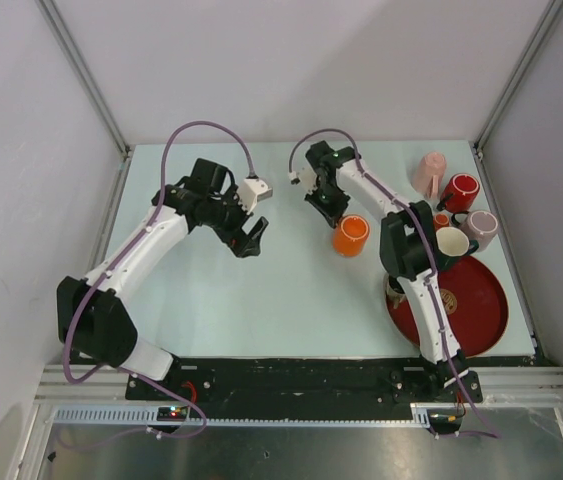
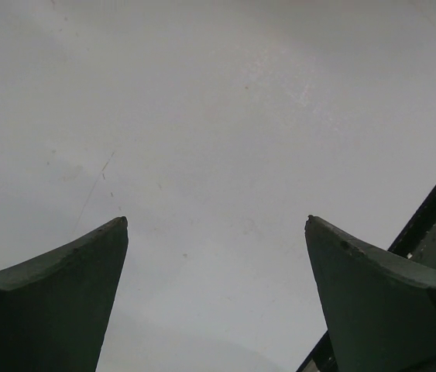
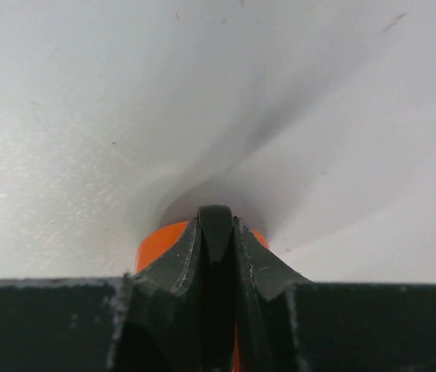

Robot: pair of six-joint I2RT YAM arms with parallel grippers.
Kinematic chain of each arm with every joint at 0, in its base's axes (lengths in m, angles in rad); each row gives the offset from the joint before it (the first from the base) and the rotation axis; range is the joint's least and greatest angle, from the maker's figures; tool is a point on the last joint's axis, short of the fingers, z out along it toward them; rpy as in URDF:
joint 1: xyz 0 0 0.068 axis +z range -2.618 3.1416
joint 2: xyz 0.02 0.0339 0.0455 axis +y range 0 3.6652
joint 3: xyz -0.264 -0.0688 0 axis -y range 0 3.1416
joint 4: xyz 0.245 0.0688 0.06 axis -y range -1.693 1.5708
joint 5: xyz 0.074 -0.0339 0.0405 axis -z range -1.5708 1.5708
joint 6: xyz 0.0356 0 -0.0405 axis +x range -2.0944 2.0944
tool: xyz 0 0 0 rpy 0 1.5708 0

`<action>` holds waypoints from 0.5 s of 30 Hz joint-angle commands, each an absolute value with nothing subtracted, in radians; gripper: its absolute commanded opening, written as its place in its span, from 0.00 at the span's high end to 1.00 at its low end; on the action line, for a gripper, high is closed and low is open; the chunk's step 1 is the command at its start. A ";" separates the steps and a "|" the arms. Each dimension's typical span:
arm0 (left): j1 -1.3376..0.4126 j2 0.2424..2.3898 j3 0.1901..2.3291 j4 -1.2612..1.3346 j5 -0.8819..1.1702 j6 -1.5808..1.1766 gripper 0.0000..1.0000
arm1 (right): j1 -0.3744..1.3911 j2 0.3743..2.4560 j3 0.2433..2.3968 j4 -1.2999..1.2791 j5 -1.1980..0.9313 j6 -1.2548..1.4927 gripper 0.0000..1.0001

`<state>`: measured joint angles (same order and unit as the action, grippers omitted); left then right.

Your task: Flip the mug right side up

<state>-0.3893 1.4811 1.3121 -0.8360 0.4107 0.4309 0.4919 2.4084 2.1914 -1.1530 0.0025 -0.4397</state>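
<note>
An orange mug (image 1: pixel 351 235) stands on the pale table right of centre; I cannot tell which end is up. My right gripper (image 1: pixel 334 210) is at its upper-left side. In the right wrist view the right gripper (image 3: pixel 216 221) is shut on a dark rounded part, seemingly the handle, with the orange mug body (image 3: pixel 159 240) just behind the fingers. My left gripper (image 1: pixel 250 240) hangs over bare table left of centre, well away from the mug. In the left wrist view the left gripper (image 2: pixel 216 221) is wide open and empty.
At the back right are a pink mug, a red mug (image 1: pixel 459 190), another pink mug (image 1: pixel 481 228) and a white mug (image 1: pixel 452 243). A round red tray (image 1: pixel 476 305) lies at the right front. Frame posts edge the table.
</note>
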 commanded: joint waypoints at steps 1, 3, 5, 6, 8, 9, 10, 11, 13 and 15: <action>-0.375 1.440 1.383 -0.815 0.529 0.376 0.00 | 0.498 2.184 2.317 -1.120 -0.047 -0.342 1.00; -0.368 1.420 1.404 -0.815 0.556 0.356 0.00 | 0.502 2.102 2.309 -1.058 -0.063 -0.278 1.00; -0.362 1.402 1.439 -0.816 0.574 0.326 0.00 | 0.504 1.998 2.262 -0.974 -0.107 -0.212 1.00; -0.360 1.391 1.463 -0.817 0.587 0.306 0.00 | 0.504 1.932 2.217 -0.930 -0.139 -0.178 1.00; -0.357 1.371 1.514 -0.823 0.617 0.279 0.00 | 0.504 1.809 2.120 -0.810 -0.219 -0.113 1.00; -0.357 1.364 1.542 -0.832 0.632 0.269 0.00 | 0.503 1.753 2.075 -0.743 -0.277 -0.083 1.00; -0.356 1.359 1.584 -0.843 0.645 0.259 0.00 | 0.497 1.696 2.034 -0.694 -0.325 -0.044 1.00; -0.356 1.355 1.617 -0.857 0.652 0.252 0.01 | 0.490 1.650 2.008 -0.653 -0.398 -0.011 1.00; -0.356 1.349 1.697 -0.894 0.645 0.261 0.01 | 0.466 1.593 1.987 -0.605 -0.529 0.077 1.00; -0.356 1.346 1.776 -0.931 0.630 0.307 0.01 | 0.449 1.555 1.979 -0.575 -0.640 0.162 1.00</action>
<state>-0.3618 1.4036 1.6310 -0.8715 0.5896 0.2951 0.4778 1.6344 2.0094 -0.7547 -0.3431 -0.0559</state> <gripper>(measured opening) 0.988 0.189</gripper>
